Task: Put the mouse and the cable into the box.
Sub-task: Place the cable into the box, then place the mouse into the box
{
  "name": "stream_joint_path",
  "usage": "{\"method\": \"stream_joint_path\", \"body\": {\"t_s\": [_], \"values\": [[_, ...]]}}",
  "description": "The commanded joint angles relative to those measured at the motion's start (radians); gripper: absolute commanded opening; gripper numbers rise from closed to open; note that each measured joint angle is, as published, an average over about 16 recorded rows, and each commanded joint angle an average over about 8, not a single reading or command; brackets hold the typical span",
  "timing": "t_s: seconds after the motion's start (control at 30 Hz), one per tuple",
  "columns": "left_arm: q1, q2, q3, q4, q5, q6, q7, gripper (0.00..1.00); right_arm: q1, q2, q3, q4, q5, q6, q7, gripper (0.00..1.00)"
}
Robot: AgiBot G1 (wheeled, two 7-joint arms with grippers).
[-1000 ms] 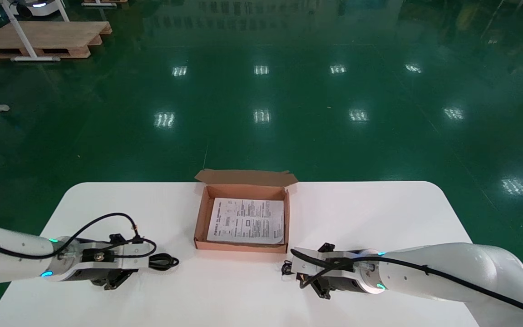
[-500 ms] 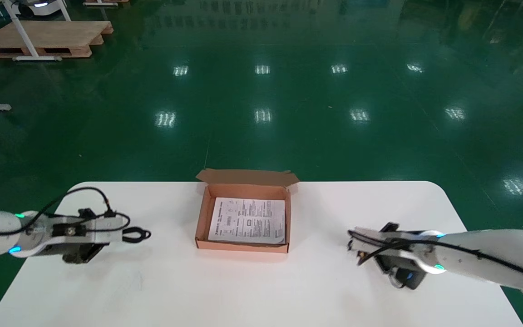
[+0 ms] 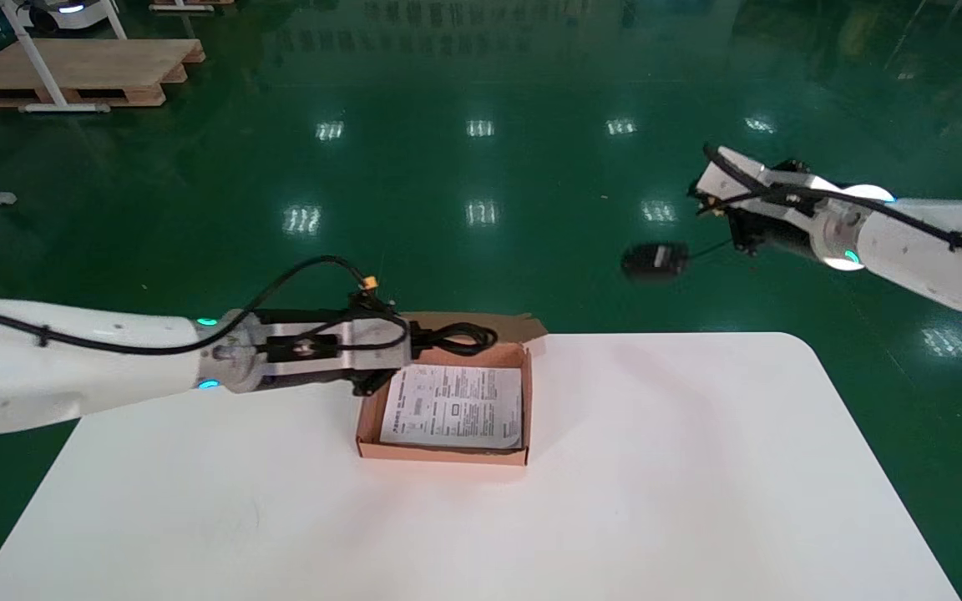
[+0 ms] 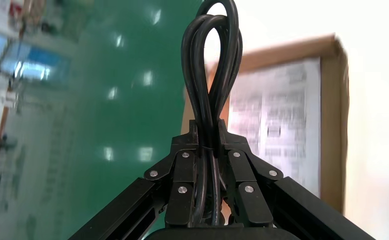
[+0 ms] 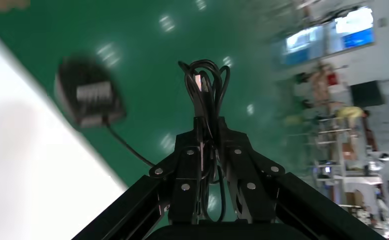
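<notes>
The mouse dangles over the floor, far right of the box, by its cord pinched in the right gripper jaws and may swing loose, while the left gripper jaws pinch the cable above the box

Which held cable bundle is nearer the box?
The thick looped cable in the left gripper, by the far left corner of the box. The thin cord in the right gripper, mouse dangling, is beyond the table.
</notes>
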State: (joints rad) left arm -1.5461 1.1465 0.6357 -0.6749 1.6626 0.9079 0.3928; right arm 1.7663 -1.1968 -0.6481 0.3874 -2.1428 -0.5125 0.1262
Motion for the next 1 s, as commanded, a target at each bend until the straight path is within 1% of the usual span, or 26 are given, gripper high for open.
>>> {"method": "stream_joint_path", "body": {"t_s": [0.03, 0.2, 0.37, 0.5, 0.6, 0.7, 0.77, 0.87, 1.0], "values": [[-0.012, 0.049, 0.0, 0.054, -0.016, -0.005, 0.063, 0.0, 0.032, -0.013, 0.008, -0.03, 0.007, 0.026, -0.006, 0.0], [-0.021, 0.075, 0.003, 0.09, -0.014, -0.012, 0.086, 0.0, 0.043, -0.018, 0.011, -0.049, 0.011, 0.035, -0.014, 0.0], [-0.018, 0.063, 0.003, 0.076, -0.013, -0.01, 0.078, 0.0, 0.035, -0.016, 0.009, -0.04, 0.01, 0.028, -0.01, 0.0], [-0.011, 0.07, 0.022, 0.052, 0.019, -0.028, 0.119, 0.0, 0.034, -0.016, 0.009, -0.039, 0.01, 0.028, -0.009, 0.0], [0.009, 0.106, 0.048, 0.052, 0.073, -0.104, 0.184, 0.0, 0.034, -0.016, 0.009, -0.039, 0.01, 0.028, -0.009, 0.0], [0.039, 0.161, 0.076, 0.08, 0.124, -0.225, 0.269, 0.0, 0.034, -0.016, 0.009, -0.039, 0.01, 0.028, -0.009, 0.0], [0.056, 0.193, 0.096, 0.099, 0.138, -0.301, 0.328, 0.0, 0.034, -0.016, 0.009, -0.039, 0.01, 0.028, -0.009, 0.0], [0.072, 0.217, 0.124, 0.109, 0.115, -0.373, 0.399, 0.0, 0.034, -0.016, 0.009, -0.039, 0.01, 0.028, -0.009, 0.0], [0.075, 0.22, 0.162, 0.108, 0.04, -0.41, 0.452, 0.0, 0.034, -0.016, 0.009, -0.039, 0.01, 0.028, -0.009, 0.0]]}}
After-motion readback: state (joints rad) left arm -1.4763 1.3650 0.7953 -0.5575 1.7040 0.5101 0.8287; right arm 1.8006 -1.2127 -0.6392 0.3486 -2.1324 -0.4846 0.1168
